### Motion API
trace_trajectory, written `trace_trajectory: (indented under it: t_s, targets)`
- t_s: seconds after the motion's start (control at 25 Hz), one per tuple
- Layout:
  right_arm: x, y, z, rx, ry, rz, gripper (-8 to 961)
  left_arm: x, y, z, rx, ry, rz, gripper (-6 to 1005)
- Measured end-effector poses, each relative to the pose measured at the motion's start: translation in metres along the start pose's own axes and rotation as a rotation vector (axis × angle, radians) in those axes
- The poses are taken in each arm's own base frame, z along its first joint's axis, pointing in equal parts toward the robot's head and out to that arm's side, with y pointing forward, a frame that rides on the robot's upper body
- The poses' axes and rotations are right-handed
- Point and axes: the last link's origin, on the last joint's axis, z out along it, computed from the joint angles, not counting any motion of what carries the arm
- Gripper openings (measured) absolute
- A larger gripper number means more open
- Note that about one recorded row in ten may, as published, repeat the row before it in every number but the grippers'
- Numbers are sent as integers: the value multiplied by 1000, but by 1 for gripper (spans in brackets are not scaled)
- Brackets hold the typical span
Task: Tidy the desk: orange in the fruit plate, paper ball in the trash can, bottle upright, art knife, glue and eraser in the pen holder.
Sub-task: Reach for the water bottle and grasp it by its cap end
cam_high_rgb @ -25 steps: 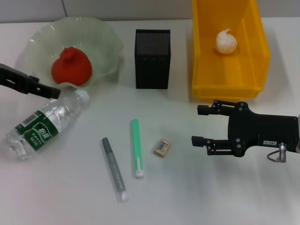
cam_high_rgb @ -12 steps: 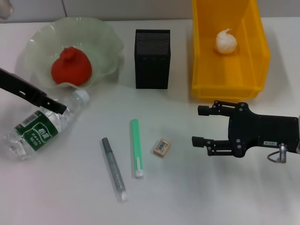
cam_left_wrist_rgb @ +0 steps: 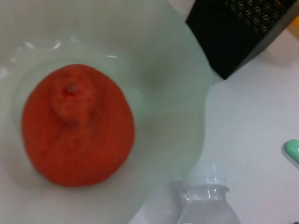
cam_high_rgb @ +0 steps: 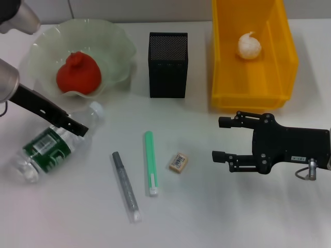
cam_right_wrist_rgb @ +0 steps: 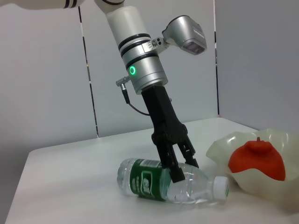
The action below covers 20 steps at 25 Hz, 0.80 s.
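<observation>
Fingers (cam_right_wrist_rgb: 180,170) of the left gripper straddle the lying bottle (cam_high_rgb: 51,146), contact unclear.

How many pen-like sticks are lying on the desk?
2: a grey stick and a green stick, side by side in front of the pen holder, left of the eraser.

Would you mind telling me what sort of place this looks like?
Probably a staged desk in a robot lab: a plain white table against grey partition panels, two black grippers, left and right, and office props such as a black mesh pen holder.
</observation>
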Motion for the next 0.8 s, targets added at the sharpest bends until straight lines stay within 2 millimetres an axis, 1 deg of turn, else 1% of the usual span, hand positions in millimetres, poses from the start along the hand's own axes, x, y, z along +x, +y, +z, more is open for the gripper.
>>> trace_trajectory:
  t_s: [0.04,0.24,0.28,0.44,0.8]
  targets:
    - [0,0,0,0,0,0,785,2,4,3,-3,-7,16,851]
    - [0,1,0,-2,-2,2,784,6,8,8,-2,-17,41,848]
    - [0,1,0,-3,-2,2,784,10,11,12,-13,-23,52,848]
    - [1,2,-2,-3,-2,3,784,15,15,17,-26,-21,69,845]
    - [1,1,-3,-3,1,2,785,26,23,21,-47,13,116,840]
